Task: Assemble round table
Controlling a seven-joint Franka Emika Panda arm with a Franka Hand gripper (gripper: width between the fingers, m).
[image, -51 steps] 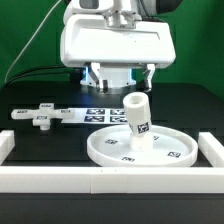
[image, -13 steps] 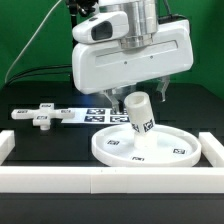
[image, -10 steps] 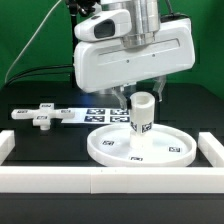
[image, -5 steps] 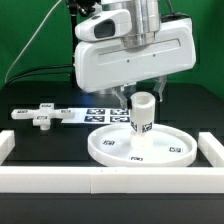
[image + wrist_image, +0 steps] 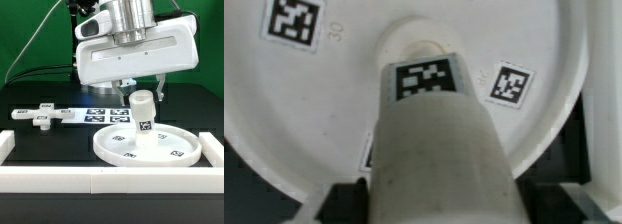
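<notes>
The post [image 5: 144, 120] is clasped near its top by the end effector [image 5: 143, 97] and held upright directly beneath it, on the middle of the disc [image 5: 176, 153], probably for screwing in

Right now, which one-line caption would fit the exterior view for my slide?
Panda gripper straddles the upright post standing in the disc; the cross-shaped piece lies apart at the exterior view's left.
</notes>
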